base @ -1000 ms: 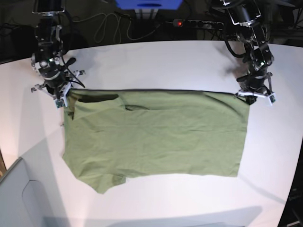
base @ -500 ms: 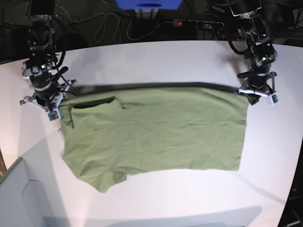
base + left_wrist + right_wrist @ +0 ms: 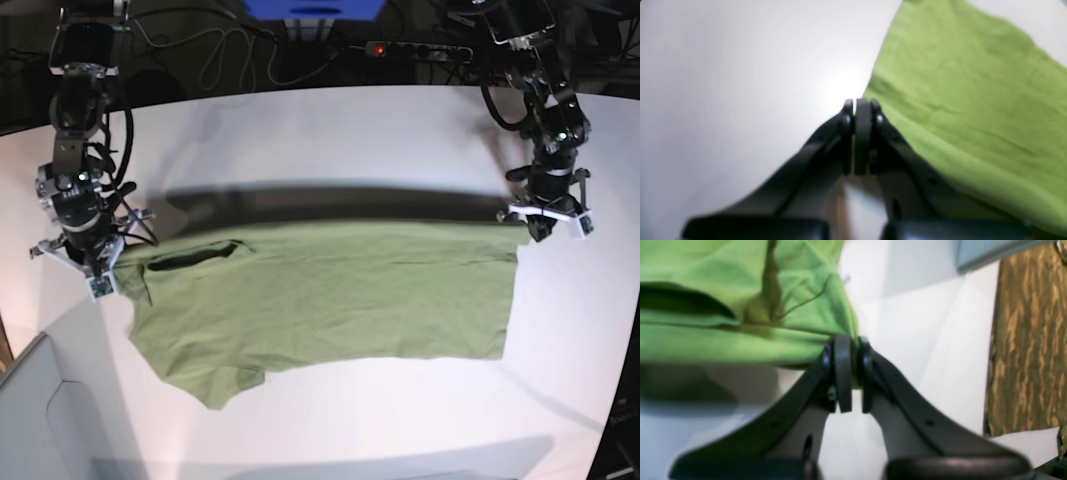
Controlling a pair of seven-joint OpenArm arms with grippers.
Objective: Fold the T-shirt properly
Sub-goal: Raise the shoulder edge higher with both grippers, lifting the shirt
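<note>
The olive-green T-shirt [image 3: 320,300] hangs by its far edge above the white table [image 3: 330,130] and casts a long shadow behind it. Its near part, with a sleeve at the lower left, lies on the table. My right gripper [image 3: 108,280], on the left of the base view, is shut on the collar-side corner. The right wrist view shows cloth [image 3: 723,306] pinched in the right gripper [image 3: 850,341]. At the right of the base view, my left gripper [image 3: 540,232] is shut on the hem-side corner. In the left wrist view the shirt's [image 3: 973,100] edge runs into the closed left gripper [image 3: 858,103].
A grey bin [image 3: 40,420] stands at the table's near left corner. A power strip [image 3: 420,48], cables and a blue object [image 3: 315,10] lie beyond the far edge. Brown patterned floor [image 3: 1023,340] shows past the table's side edge.
Both grippers have lifted the shirt's far edge off the table and carried it toward the near side. The right arm has swung outward to the left. A shadow now lies under the raised edge.
</note>
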